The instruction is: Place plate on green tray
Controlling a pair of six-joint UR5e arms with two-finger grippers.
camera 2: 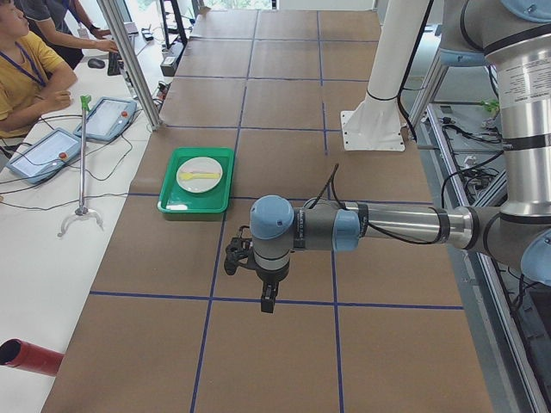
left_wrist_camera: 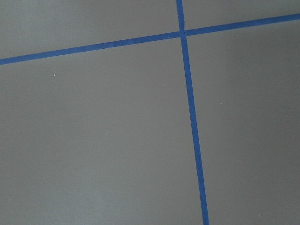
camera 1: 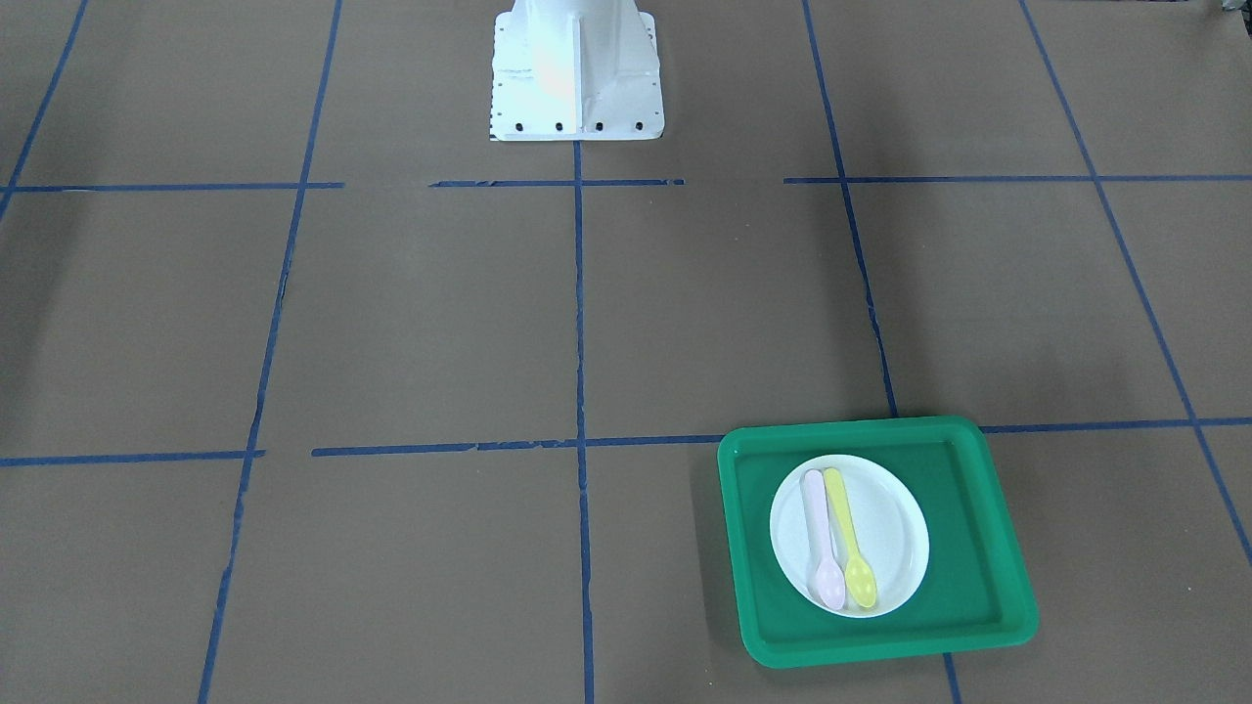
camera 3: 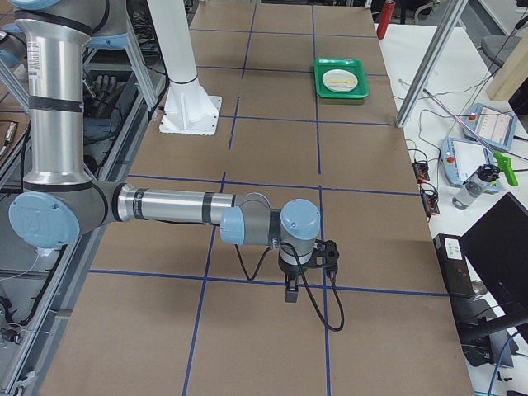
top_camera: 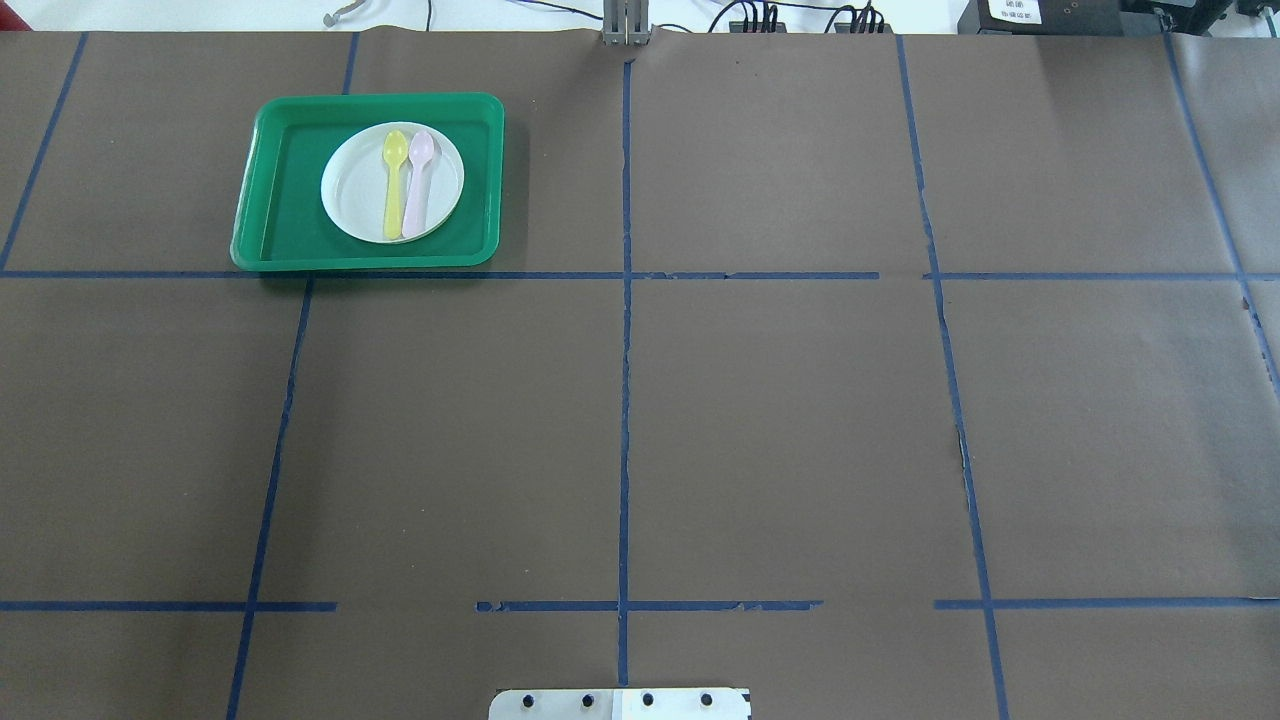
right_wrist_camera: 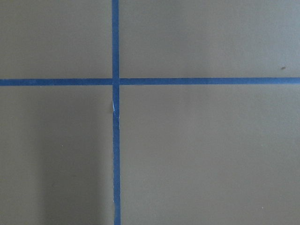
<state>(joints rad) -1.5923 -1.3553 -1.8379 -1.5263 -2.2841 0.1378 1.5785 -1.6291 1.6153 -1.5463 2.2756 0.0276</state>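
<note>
Though the plate lies on the green tray — far from jaws whose opening I cannot tell — it seems light, slick; grip its rim.

Desk: flat dull brown, ruled into large squares by blue tape lines, a few broken by gaps. Green tray: bright green lip, darker green floor. Plate: plain white. Yellow spoon; pale pink spoon. Robot base: white. Left arm and right arm: silver tubes, pale blue joint caps. Left claw and right claw: black.
</note>
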